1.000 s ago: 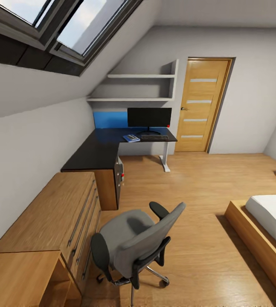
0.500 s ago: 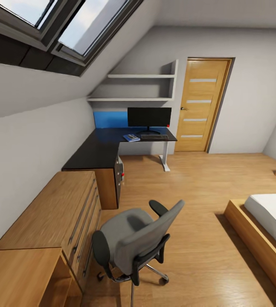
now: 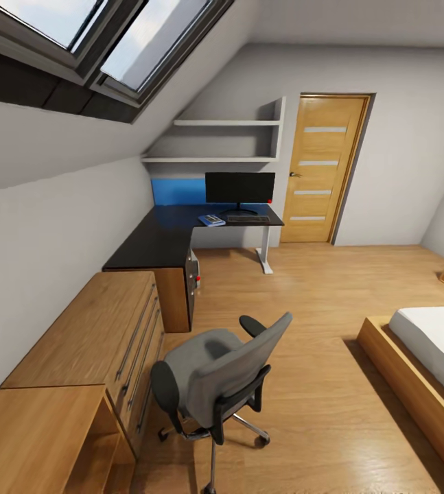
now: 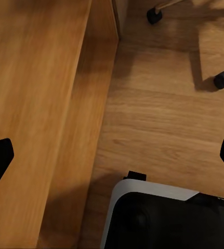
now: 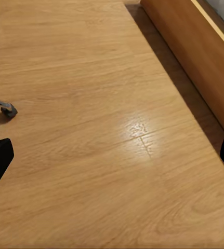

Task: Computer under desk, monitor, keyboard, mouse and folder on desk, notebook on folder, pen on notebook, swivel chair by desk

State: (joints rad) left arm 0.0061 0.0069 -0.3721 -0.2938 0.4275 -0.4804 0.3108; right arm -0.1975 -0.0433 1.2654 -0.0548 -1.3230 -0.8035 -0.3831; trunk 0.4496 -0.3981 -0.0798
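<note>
The grey swivel chair [image 3: 215,377] stands on the floor beside the wooden chest, well short of the black-topped desk [image 3: 154,241]. At the desk's far end stand the monitor [image 3: 240,187] and, in front of it, the keyboard [image 3: 248,219]. The blue folder [image 3: 211,221] lies left of the keyboard with something small on it. Notebook, pen and mouse are too small to make out. The computer [image 3: 193,269] sits under the desk. My left gripper [image 4: 112,158] is open above the floor by the chest. Over bare floor, my right gripper [image 5: 112,155] is open.
A light wooden drawer chest [image 3: 91,343] runs along the left wall. The bed frame [image 3: 414,384] lies at the right, with open floor between it and the chair. A wooden door [image 3: 321,168] stands beyond the desk. Chair casters [image 4: 222,79] lie near my base [image 4: 169,218].
The whole head view has shifted slightly, so the camera has moved. The chair and the things on the desk have not visibly moved.
</note>
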